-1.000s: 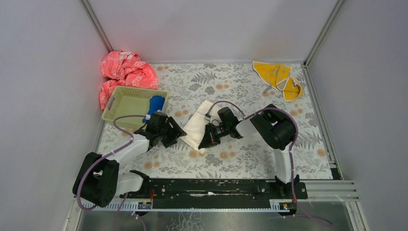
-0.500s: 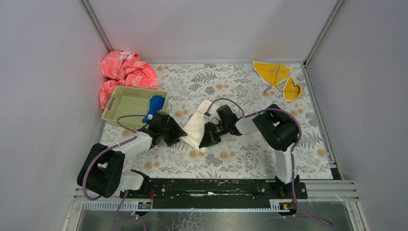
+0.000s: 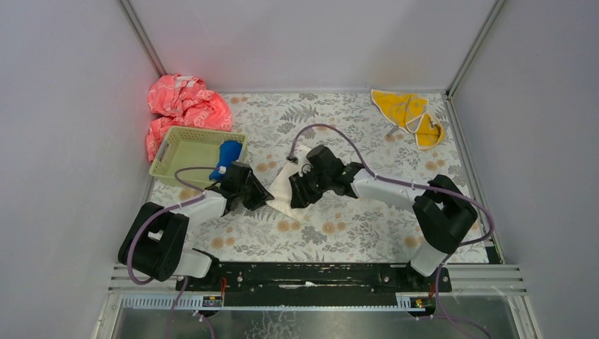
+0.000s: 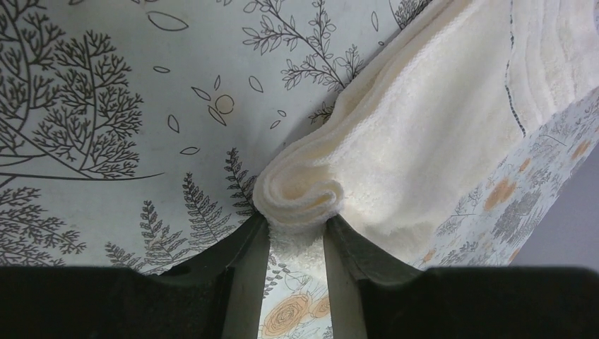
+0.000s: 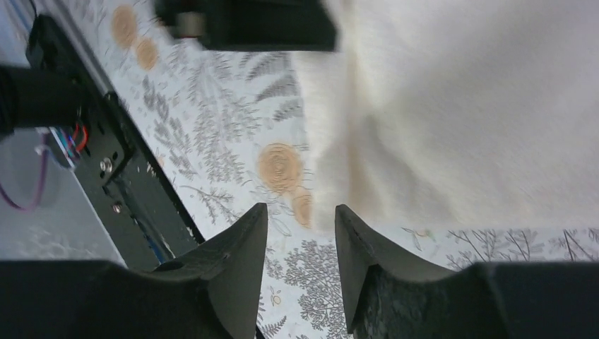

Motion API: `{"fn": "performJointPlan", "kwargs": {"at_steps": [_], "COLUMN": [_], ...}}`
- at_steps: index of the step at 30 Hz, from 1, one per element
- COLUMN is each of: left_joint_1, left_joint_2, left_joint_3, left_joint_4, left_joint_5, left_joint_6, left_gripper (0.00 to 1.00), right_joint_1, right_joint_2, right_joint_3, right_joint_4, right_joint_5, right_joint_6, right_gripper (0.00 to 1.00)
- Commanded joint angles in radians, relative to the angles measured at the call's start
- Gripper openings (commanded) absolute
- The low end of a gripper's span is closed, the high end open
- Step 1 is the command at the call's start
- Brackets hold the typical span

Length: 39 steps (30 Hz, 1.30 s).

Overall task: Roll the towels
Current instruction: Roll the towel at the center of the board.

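Cream-white towel (image 3: pixel 282 185) lies mid-table on the floral tablecloth (image 3: pixel 353 227), folded into a long strip that runs away from me at a slant, and both arms meet at its near end. From the left wrist camera I see that end (image 4: pixel 424 141) curled over into a small roll, the layered folds showing along its far side. My left gripper (image 4: pixel 297 244) has come at it from the left, and its fingers (image 4: pixel 247 275) sit either side of the curl with cloth filling the gap between the tips and touching both, so I read it as a pinch on the towel's rolled edge. In the overhead view the left gripper (image 3: pixel 260 196) is right against the towel's near left corner.

My right gripper (image 3: pixel 295 194) reaches in from the right over the same end. Its wrist camera shows the fingers (image 5: pixel 244 240) well apart with nothing between them, only patterned tablecloth underneath, and the towel's edge (image 5: pixel 459 106) just beyond the tips. The right gripper (image 5: pixel 300 210) touches no cloth that I can see, though that view is a little blurred.

The royal blue towel (image 3: pixel 228 151) is bundled in the right end of the pale green basket (image 3: pixel 166 150) at the left of the table. The yellow-orange towel (image 3: pixel 406 113) lies crumpled in the far right corner, well apart from both arms. A pink-red cloth (image 3: pixel 184 106) is heaped behind the basket in the far left corner
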Motion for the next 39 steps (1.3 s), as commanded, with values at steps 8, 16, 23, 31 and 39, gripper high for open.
{"fn": "performJointPlan", "kwargs": {"at_steps": [8, 16, 23, 31, 39], "left_joint_1": [0.008, 0.009, 0.008, 0.009, 0.009], "left_joint_2": [0.057, 0.055, 0.054, 0.060, 0.076], "left_joint_3": [-0.023, -0.018, -0.012, -0.003, 0.027], "left_joint_4": [-0.101, -0.111, -0.116, -0.124, -0.140], "left_joint_5": [-0.061, -0.059, -0.058, -0.056, -0.059], "left_joint_6": [0.047, 0.055, 0.060, 0.067, 0.086], "left_gripper": [0.33, 0.34, 0.34, 0.34, 0.34], "right_joint_1": [0.228, 0.231, 0.237, 0.274, 0.326], "right_joint_2": [0.003, 0.061, 0.097, 0.135, 0.207], "right_joint_3": [0.076, 0.074, 0.059, 0.050, 0.062], "right_joint_4": [-0.021, -0.019, -0.026, -0.068, -0.142], "right_joint_5": [0.204, 0.309, 0.376, 0.513, 0.718], "right_joint_6": [-0.333, -0.396, -0.409, -0.446, -0.470], "right_gripper": [0.48, 0.51, 0.52, 0.56, 0.51]}}
